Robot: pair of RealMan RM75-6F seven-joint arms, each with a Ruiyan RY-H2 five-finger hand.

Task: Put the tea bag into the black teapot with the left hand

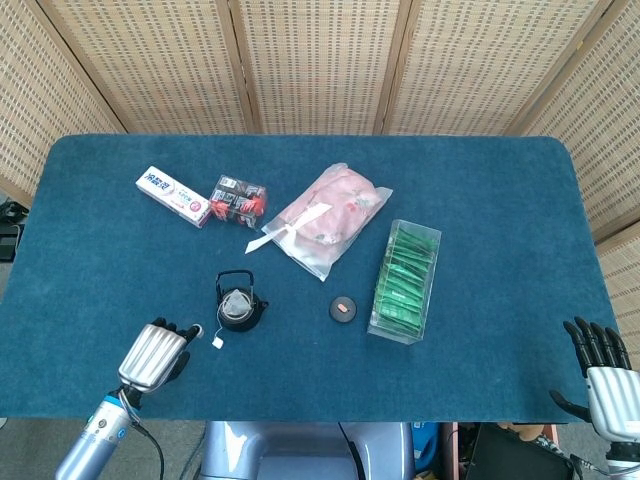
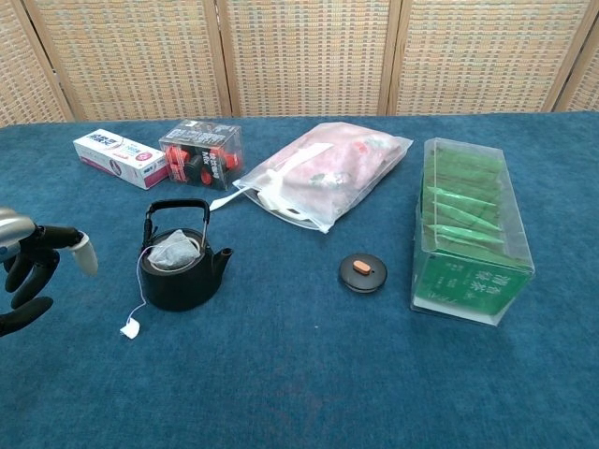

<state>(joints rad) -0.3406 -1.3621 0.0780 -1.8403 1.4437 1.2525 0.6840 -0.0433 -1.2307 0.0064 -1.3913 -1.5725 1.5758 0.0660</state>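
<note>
Table (image 1: 500,180): a blue cloth-covered surface in front of woven screens, carrying everything below.
Green box (image 2: 471,227): a clear case of green sachets at the right — well apart from the teapot, no part in the risk.
Pink pouch (image 2: 323,173): a clear bag lying behind the teapot, untouched.
Black teapot (image 2: 180,265): upright, lid off; its small round lid (image 2: 362,272) lies on the cloth to the right.
Left hand (image 2: 26,271): near the table's left edge, beside the teapot, fingers spread and holding nothing.
Right hand (image 1: 600,362): off the table's near right corner, fingers apart, empty.
Tea bag (image 2: 171,252): resting in the teapot's mouth, high rather than sunk.
String and tag (image 2: 130,328): the string trails over the rim — the tag lies on the cloth just beside the pot.
Risk: a finger catching the loose string could drag the bag back out, or tip the pot.
</note>
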